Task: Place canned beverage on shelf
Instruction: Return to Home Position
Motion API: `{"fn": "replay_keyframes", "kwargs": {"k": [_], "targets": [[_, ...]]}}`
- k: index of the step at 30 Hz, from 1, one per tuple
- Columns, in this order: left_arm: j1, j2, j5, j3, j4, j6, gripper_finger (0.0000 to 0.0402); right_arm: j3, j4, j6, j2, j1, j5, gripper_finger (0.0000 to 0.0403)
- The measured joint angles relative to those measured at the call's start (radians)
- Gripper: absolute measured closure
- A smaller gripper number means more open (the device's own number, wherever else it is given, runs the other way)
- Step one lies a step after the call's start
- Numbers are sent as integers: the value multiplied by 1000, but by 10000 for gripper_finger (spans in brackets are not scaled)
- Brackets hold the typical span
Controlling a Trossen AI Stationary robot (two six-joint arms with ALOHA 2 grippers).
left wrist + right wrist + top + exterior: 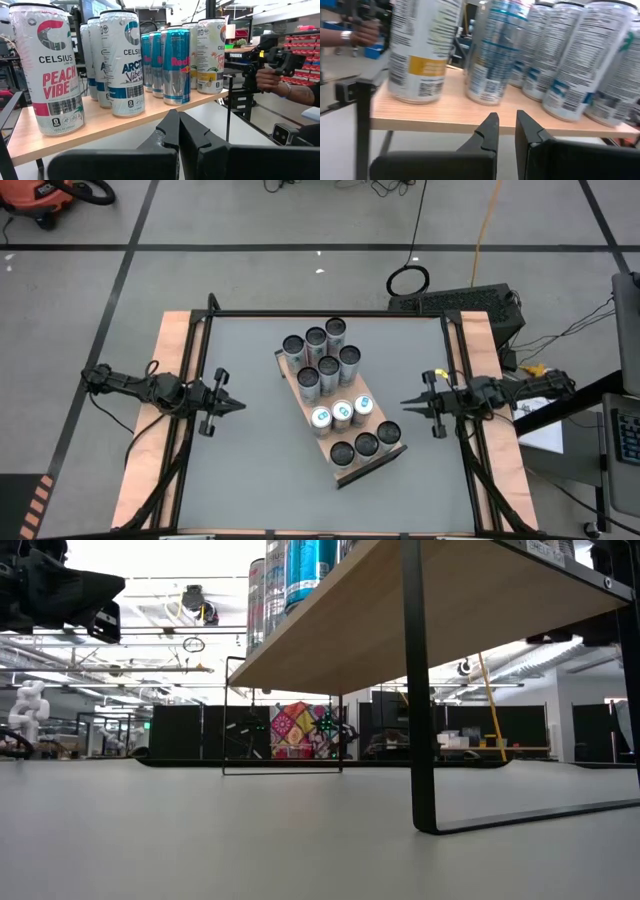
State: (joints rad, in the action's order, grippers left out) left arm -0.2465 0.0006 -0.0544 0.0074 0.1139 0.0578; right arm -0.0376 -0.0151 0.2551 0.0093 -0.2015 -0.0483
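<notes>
Wood-grain shelf point(350, 470) runs diagonally, upper-left to lower-right; cans point(341, 413) upright.

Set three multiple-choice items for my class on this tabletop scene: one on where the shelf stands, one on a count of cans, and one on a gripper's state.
1. Where does the shelf stand?
A. Between the two grippers
B. Behind the left arm
C. Off the table

2. How many cans on it have light lids?
A. One
B. Three
C. Six

3. What does the left gripper hold?
A. A can
B. The shelf's leg
C. Nothing, fingers shut

Answers
1 A: in the high view the shelf lies between the left gripper and the right gripper, and both are clear of it.
2 B: three light-lidded cans sit in one row, and the other lids are dark.
3 C: the left wrist view shows its fingers pressed together with nothing between them.
</notes>
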Motion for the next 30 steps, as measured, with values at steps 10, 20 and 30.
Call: {"fn": "replay_keyframes", "kwargs": {"k": [10,20,30], "targets": [[0,0,0,0,-1,0,402,0,0,-6,0,81,26,403],[0,0,-1,0,-1,0,402,0,-8,-5,0,150,72,403],[52,0,-27,0,-5,8,401,0,-10,-8,0,170,76,403]]}}
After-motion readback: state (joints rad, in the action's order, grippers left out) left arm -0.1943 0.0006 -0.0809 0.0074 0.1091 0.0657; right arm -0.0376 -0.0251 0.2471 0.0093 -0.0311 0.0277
